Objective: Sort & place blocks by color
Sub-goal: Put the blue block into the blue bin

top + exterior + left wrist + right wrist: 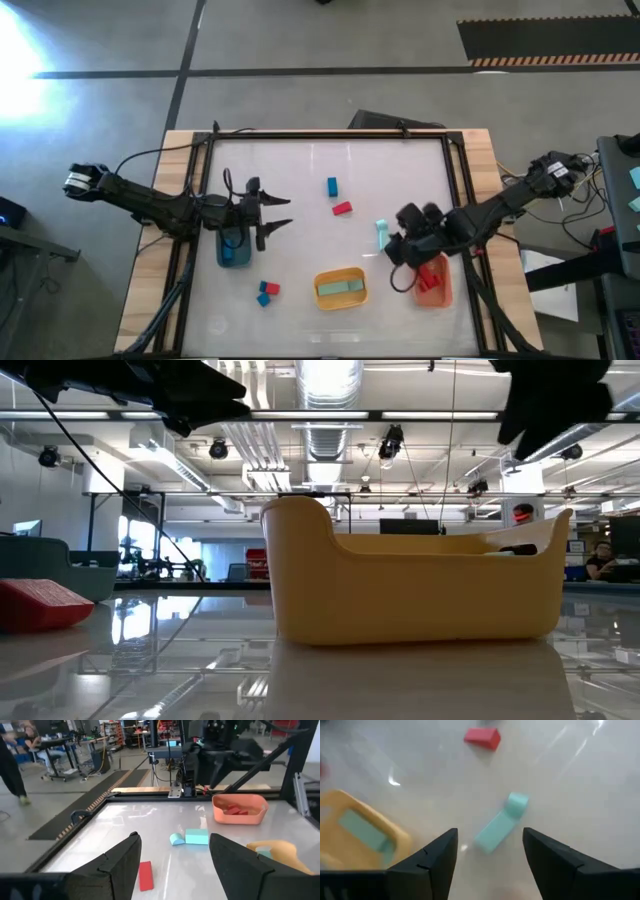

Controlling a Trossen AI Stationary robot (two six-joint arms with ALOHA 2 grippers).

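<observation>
From above, the left gripper (282,212) hangs by the blue bin (234,250), fingers spread wide and empty. The right gripper (392,243) sits beside the mint blocks (382,234) at the orange bin (436,285), which holds red pieces. A yellow bin (341,290) holds a mint bar on the white surface (300,175).

At table height, the yellow bin (410,595) blocks most of the view; a red block (40,604) lies left.

The left wrist view shows a red bar (145,875) between its fingers (120,865).

The right wrist view shows its fingers (432,860) wide, framing the mint blocks (501,822).
</observation>
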